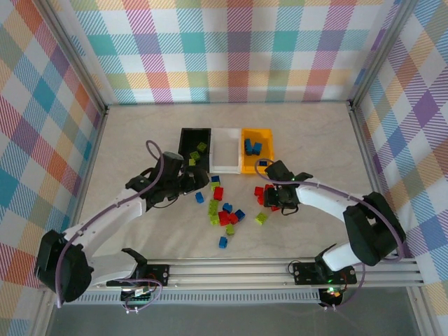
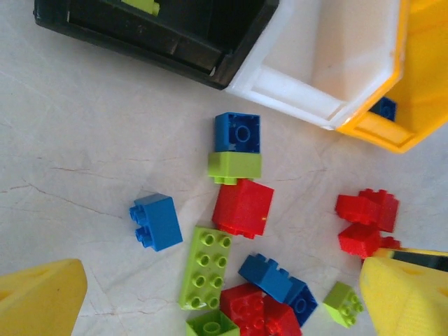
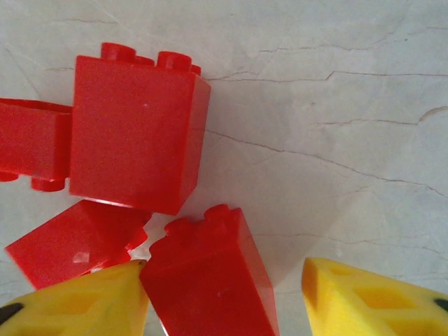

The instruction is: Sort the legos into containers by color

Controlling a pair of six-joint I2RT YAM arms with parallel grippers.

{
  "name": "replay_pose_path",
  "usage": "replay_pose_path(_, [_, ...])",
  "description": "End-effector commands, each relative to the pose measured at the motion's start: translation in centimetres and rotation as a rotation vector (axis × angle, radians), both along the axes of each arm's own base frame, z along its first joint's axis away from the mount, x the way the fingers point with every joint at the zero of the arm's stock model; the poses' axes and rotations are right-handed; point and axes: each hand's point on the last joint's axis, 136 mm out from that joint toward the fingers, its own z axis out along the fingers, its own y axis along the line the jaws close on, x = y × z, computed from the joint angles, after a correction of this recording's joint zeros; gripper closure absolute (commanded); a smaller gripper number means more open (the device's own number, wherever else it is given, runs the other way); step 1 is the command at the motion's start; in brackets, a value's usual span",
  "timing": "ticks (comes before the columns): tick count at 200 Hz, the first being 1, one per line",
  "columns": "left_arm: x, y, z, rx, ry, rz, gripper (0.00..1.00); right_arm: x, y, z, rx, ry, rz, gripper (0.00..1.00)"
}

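Three containers are seen from above, beyond the left gripper (image 1: 189, 183) and the right gripper (image 1: 270, 197): a black bin (image 1: 183, 143), a white bin (image 1: 225, 166) and an orange-yellow bin (image 1: 245, 162). The legos (image 1: 224, 217) are scattered on the bench (image 1: 315, 140) between the two grippers. At the left wrist, the fingers (image 2: 42, 301) are held apart, with mixed bricks ahead of them. At the right wrist, the fingers (image 3: 371, 297) are spread around a red brick (image 3: 210, 280), which is close against one of them.

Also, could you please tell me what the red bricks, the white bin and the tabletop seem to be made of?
Red bricks: glossy moulded plastic, given the sheen and studs. White bin: smooth plastic with thick moulded rim. Tabletop: pale, marble-veined matte surface; real stone or printed laminate, I cannot tell.
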Motion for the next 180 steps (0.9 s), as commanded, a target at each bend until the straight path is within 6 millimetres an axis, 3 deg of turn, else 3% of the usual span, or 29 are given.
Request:
replay_pose_path(1, [0.3, 0.4, 1.7, -0.064, -0.048, 0.049, 0.00, 0.4, 0.0, -0.9, -0.007, -0.002, -0.004, 0.46])
replay_pose_path(56, [-1.0, 2.2, 1.7, -0.087, -0.028, 0.099, 0.00, -0.1, 0.1, -0.8, 0.010, 0.000, 0.005, 0.72])
replay_pose_path(79, [-1.4, 2.7, 2.5, -0.114, -0.081, 0.117, 0.00, -0.2, 0.2, 1.6, 0.046, -0.053, 0.029, 0.79])
replay_pose_path(102, [-1.7, 3.9, 4.4, -0.153, -0.192, 0.148, 0.00, 0.4, 2.2, 5.5, 0.146, -0.129, 0.093, 0.83])
replay_pose_path(116, [-2.1, 4.1, 5.8, -0.191, -0.254, 0.143, 0.00, 1.4, 3.9, 7.8, 0.196, -0.172, 0.129, 0.88])
replay_pose_path(139, [-2.5, 5.6, 5.6, -0.218, -0.230, 0.226, 0.00, 3.9, 7.0, 10.2, 0.248, -0.212, 0.174, 0.96])
replay_pose_path(166, [-2.6, 4.4, 4.9, -0.337, -0.199, 0.171, 0.00, 8.1, 10.4, 11.5, 0.274, -0.242, 0.186, 0.93])
replay_pose_path(180, [-2.1, 3.8, 5.6, -0.400, -0.238, 0.136, 0.00, 10.3, 12.2, 11.9, 0.284, -0.250, 0.194, 0.92])
